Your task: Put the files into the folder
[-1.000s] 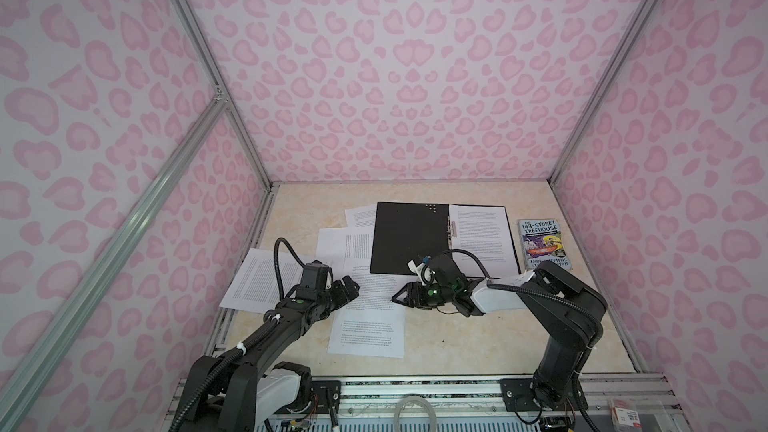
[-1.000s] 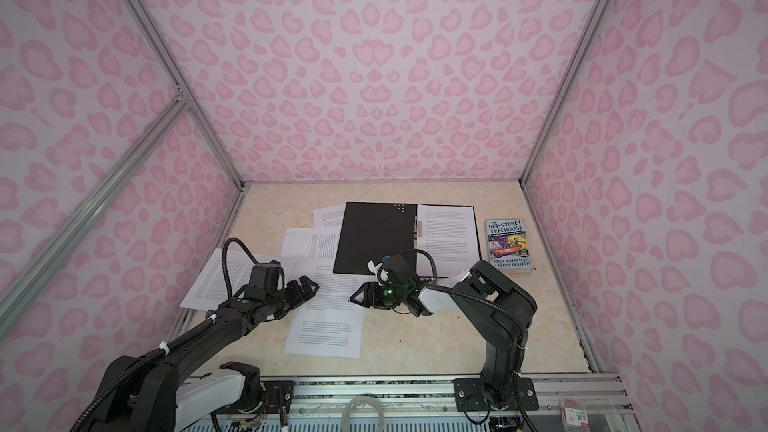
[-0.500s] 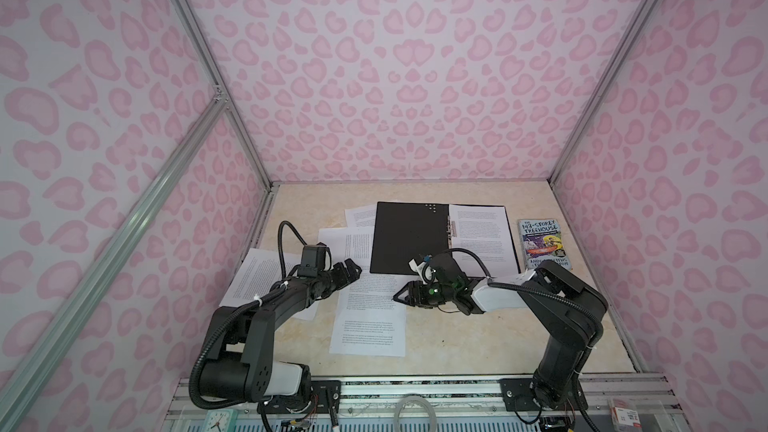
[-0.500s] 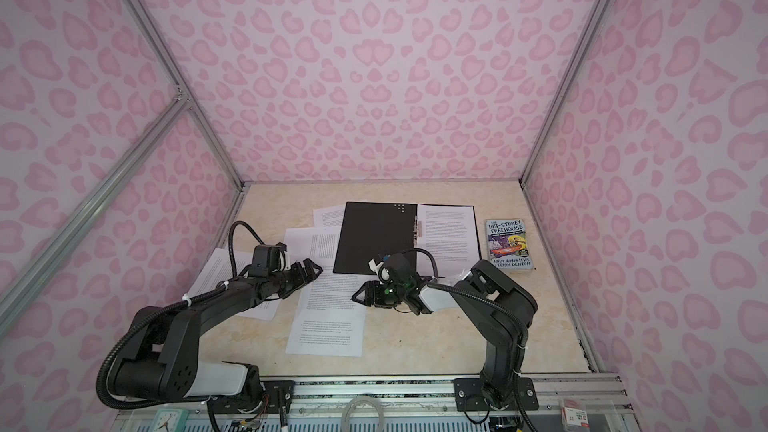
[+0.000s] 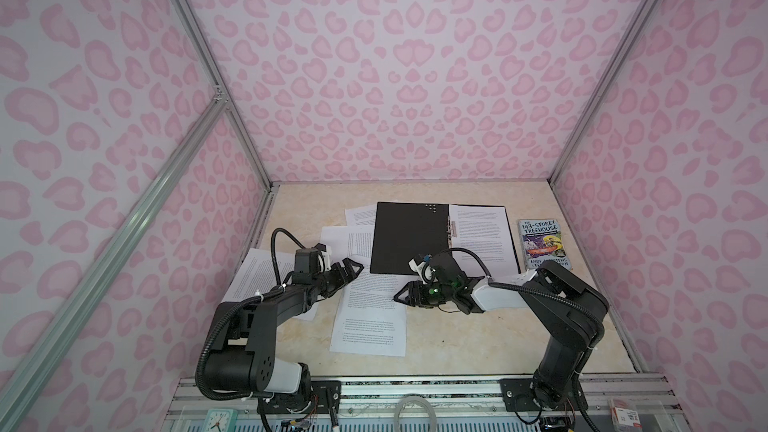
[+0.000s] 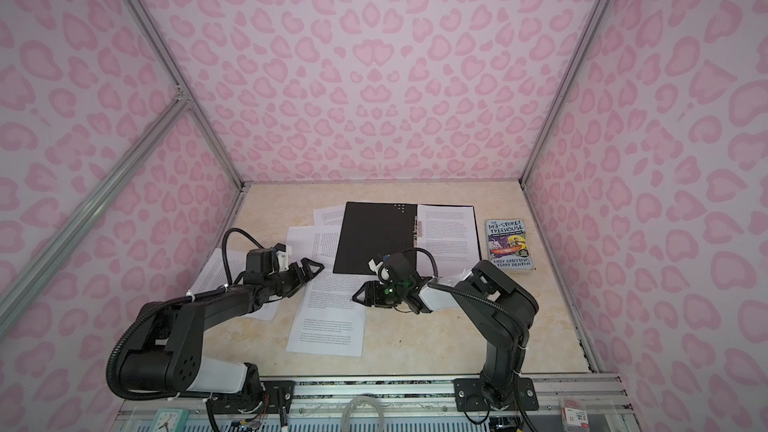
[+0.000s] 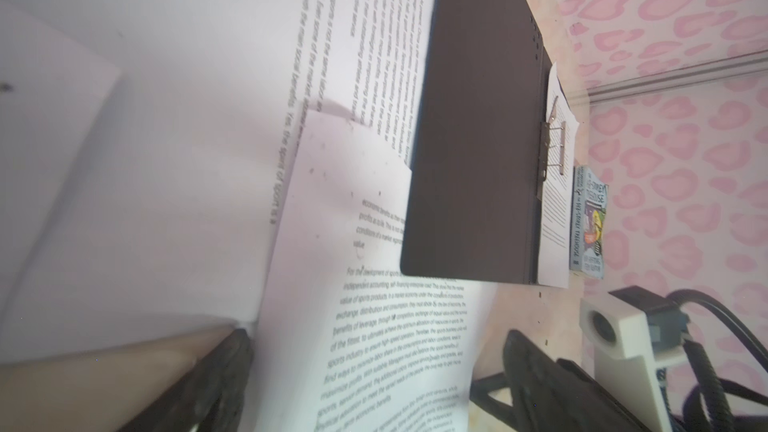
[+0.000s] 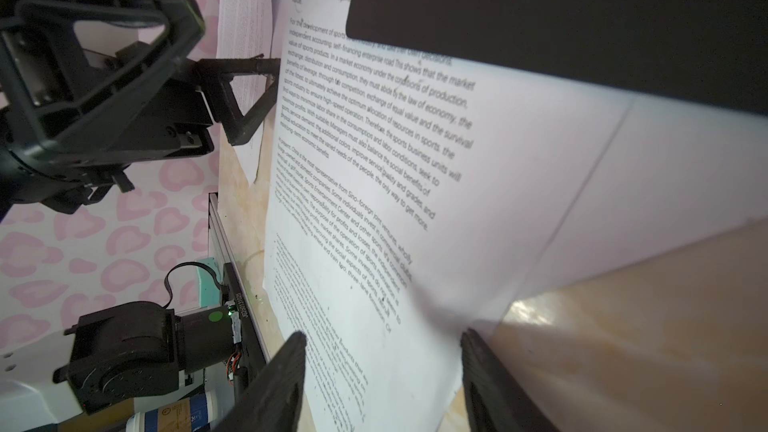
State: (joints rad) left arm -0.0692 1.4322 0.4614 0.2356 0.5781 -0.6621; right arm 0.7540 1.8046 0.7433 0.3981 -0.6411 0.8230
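The folder [image 5: 409, 238] lies open and flat, black inside up, its metal clip [image 7: 555, 147] at the spine. One of the files [image 5: 482, 234] rests on its right half. Other files lie loose: one at the front centre [image 5: 370, 317] [image 6: 328, 317], one at the left [image 5: 257, 272], two tucked under the folder's left edge [image 5: 345, 238]. My left gripper [image 5: 353, 270] [image 7: 374, 371] is open, low over the centre sheet's far left corner. My right gripper [image 5: 401, 295] [image 8: 382, 363] is open too, its jaws straddling that sheet's right edge [image 8: 453, 367].
A colourful Treehouse paperback [image 5: 544, 243] lies right of the folder. Pink patterned walls close in the left, back and right. A metal rail [image 5: 415, 392] with both arm bases runs along the front edge, with a small clock [image 5: 216, 423] below it.
My left gripper has moved a little toward the back, to the centre sheet's far corner, and the left arm has folded. The right arm has stayed put.
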